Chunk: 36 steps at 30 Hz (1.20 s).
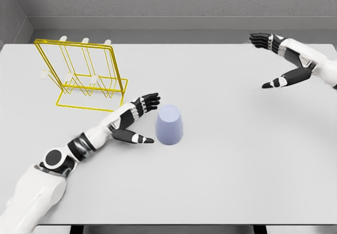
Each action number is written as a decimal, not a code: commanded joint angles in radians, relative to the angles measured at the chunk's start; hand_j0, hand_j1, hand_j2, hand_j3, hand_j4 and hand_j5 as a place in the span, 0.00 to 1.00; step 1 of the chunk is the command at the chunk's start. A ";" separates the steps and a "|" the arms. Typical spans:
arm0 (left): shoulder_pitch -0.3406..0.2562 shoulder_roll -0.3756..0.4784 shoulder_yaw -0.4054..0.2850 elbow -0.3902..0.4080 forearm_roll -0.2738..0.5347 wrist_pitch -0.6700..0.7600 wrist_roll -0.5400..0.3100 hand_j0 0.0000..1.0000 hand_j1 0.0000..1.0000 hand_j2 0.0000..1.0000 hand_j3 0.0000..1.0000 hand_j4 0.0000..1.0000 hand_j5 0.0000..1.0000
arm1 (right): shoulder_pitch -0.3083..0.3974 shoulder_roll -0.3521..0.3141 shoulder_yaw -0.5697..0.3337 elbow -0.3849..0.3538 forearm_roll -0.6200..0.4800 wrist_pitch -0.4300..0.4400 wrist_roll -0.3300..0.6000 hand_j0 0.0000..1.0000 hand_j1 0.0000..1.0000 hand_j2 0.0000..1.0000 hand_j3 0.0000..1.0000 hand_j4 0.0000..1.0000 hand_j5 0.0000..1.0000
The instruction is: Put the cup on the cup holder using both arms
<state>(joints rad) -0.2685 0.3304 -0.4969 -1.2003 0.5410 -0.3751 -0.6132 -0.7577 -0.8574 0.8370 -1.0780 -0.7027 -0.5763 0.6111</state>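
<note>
At the far left of the grey table (221,181) stood the yellow wire cup holder (84,76), an upright frame on a rectangular base, with several pale-tipped pegs rising from it. It sat near the back left corner, well apart from everything else on the surface.

To its right and nearer the front edge, the left arm came in from the lower left corner and stretched across the tabletop. The left hand (134,119) lay low over the table, its fingers (149,100) held straight and spread, the thumb (138,138) splayed out below them. It had hold of nothing. The fingertips and thumb tip reached toward the cup, bracketing its left side, though whether they touched it could not be told.

The cup (169,124) stood just beside that hand, roughly in the middle of the table. It was pale lilac and rested upside down, narrower closed end up and wider rim on the surface. It was clear of the cup holder, lying to the right and in front of the frame.

At the far right, near the back edge, the right hand (284,60) hovered over the table, well apart from the cup. Its fingers (261,38) were stretched out flat toward the left, the thumb (281,81) hanging wide below, and it was empty.
</note>
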 commanded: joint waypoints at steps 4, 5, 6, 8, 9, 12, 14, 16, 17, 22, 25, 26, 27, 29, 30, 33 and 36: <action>0.000 -0.039 -0.003 0.011 -0.013 -0.007 0.002 1.00 1.00 1.00 1.00 1.00 1.00 | -0.028 -0.040 -0.007 0.050 0.589 -0.035 -0.315 1.00 1.00 1.00 1.00 1.00 1.00; 0.000 -0.040 -0.003 0.011 -0.013 -0.007 0.002 1.00 1.00 1.00 1.00 1.00 1.00 | -0.031 -0.045 -0.006 0.043 0.600 -0.035 -0.320 1.00 1.00 1.00 1.00 1.00 1.00; 0.000 -0.044 -0.003 0.010 -0.013 -0.007 0.002 1.00 1.00 1.00 1.00 1.00 1.00 | -0.035 -0.048 -0.006 0.039 0.600 -0.035 -0.321 1.00 1.00 1.00 1.00 1.00 1.00; -0.006 -0.047 0.003 0.011 -0.013 -0.005 0.002 1.00 1.00 1.00 1.00 1.00 1.00 | -0.029 -0.081 -0.003 0.053 0.601 -0.035 -0.323 1.00 1.00 1.00 1.00 1.00 1.00; -0.008 -0.048 0.004 0.011 -0.013 -0.005 0.002 1.00 1.00 1.00 1.00 1.00 1.00 | -0.029 -0.081 -0.001 0.055 0.601 -0.035 -0.321 1.00 1.00 1.00 1.00 1.00 1.00; -0.008 -0.047 0.004 0.011 -0.013 -0.005 0.002 1.00 1.00 1.00 1.00 1.00 1.00 | -0.029 -0.080 0.001 0.049 0.603 -0.035 -0.321 1.00 1.00 1.00 1.00 1.00 1.00; -0.008 -0.047 0.004 0.011 -0.013 -0.005 0.002 1.00 1.00 1.00 1.00 1.00 1.00 | -0.031 -0.065 0.004 0.043 0.604 -0.035 -0.321 1.00 1.00 1.00 1.00 1.00 1.00; -0.009 -0.048 0.006 0.011 -0.013 -0.005 0.002 1.00 1.00 1.00 1.00 1.00 1.00 | -0.035 -0.068 0.005 0.043 0.604 -0.035 -0.320 1.00 1.00 1.00 1.00 1.00 1.00; -0.009 -0.048 0.004 0.011 -0.013 -0.005 0.002 1.00 1.00 1.00 1.00 1.00 1.00 | -0.038 -0.068 0.005 0.044 0.606 -0.035 -0.318 1.00 1.00 1.00 1.00 1.00 1.00; -0.009 -0.053 0.004 0.011 -0.013 -0.005 0.002 1.00 1.00 1.00 1.00 1.00 1.00 | -0.055 -0.065 -0.003 0.049 0.606 -0.035 -0.318 1.00 1.00 1.00 1.00 1.00 1.00; -0.011 -0.059 0.001 0.010 -0.013 -0.005 0.002 1.00 1.00 1.00 1.00 1.00 1.00 | -0.055 -0.052 0.005 0.044 0.606 -0.035 -0.315 1.00 1.00 1.00 1.00 1.00 1.00; -0.011 -0.060 0.000 0.008 -0.013 -0.005 0.002 1.00 1.00 1.00 1.00 1.00 1.00 | -0.055 -0.052 0.005 0.049 0.608 -0.035 -0.315 1.00 1.00 1.00 1.00 1.00 1.00; -0.011 -0.060 -0.003 0.007 -0.013 -0.005 0.002 1.00 1.00 1.00 1.00 1.00 1.00 | -0.055 -0.055 0.004 0.053 0.606 -0.035 -0.318 1.00 1.00 1.00 1.00 1.00 1.00; -0.011 -0.070 -0.002 0.005 -0.027 -0.005 0.002 1.00 1.00 1.00 1.00 1.00 1.00 | -0.055 -0.052 0.004 0.052 0.606 -0.035 -0.323 1.00 1.00 1.00 1.00 1.00 1.00; -0.017 -0.074 -0.002 0.005 -0.038 -0.005 0.002 1.00 1.00 1.00 1.00 1.00 1.00 | -0.055 -0.049 0.002 0.049 0.608 -0.035 -0.323 1.00 1.00 1.00 1.00 1.00 1.00; -0.023 -0.077 -0.003 0.005 -0.041 -0.004 0.002 1.00 1.00 1.00 1.00 1.00 1.00 | -0.054 -0.029 -0.001 0.044 0.608 -0.035 -0.320 1.00 1.00 1.00 1.00 1.00 1.00; -0.023 -0.077 -0.003 0.005 -0.041 -0.004 0.002 1.00 1.00 1.00 1.00 1.00 1.00 | -0.054 -0.022 -0.003 0.046 0.609 -0.035 -0.320 1.00 1.00 1.00 1.00 1.00 1.00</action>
<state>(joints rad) -0.2930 0.2548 -0.4997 -1.1943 0.4949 -0.3792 -0.6111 -0.8115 -0.8854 0.8376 -1.0321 -0.0877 -0.6124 0.2918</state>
